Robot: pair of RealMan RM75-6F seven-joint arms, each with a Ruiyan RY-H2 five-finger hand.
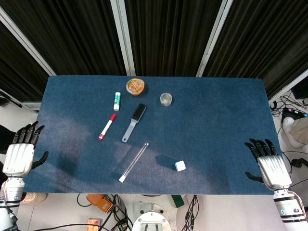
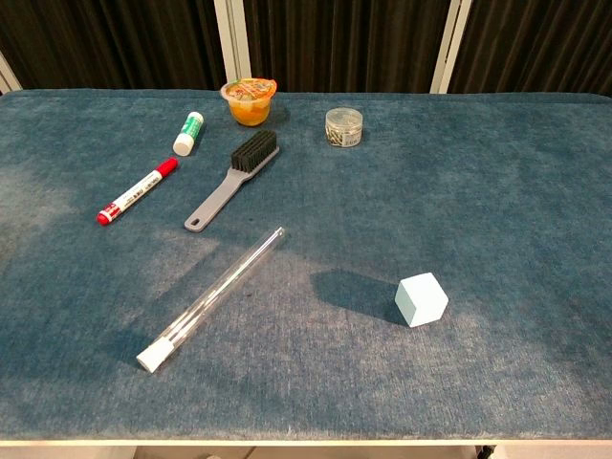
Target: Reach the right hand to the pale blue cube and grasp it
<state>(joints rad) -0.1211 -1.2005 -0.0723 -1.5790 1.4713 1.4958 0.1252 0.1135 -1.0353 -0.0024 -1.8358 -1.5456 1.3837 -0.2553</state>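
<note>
The pale blue cube [image 1: 180, 166] [image 2: 421, 298] lies on the blue table cloth near the front edge, a little right of centre. My right hand [image 1: 270, 165] hovers at the table's front right corner, palm down with fingers spread, holding nothing, well to the right of the cube. My left hand [image 1: 21, 153] is at the front left edge, fingers extended and empty. Neither hand shows in the chest view.
A clear tube with a white cap [image 1: 134, 161] [image 2: 212, 297] lies left of the cube. Farther back are a grey brush [image 1: 134, 122], a red marker [image 1: 107, 126], a white glue stick [image 1: 117, 100], an orange cup [image 1: 136, 86] and a small round jar [image 1: 166, 99].
</note>
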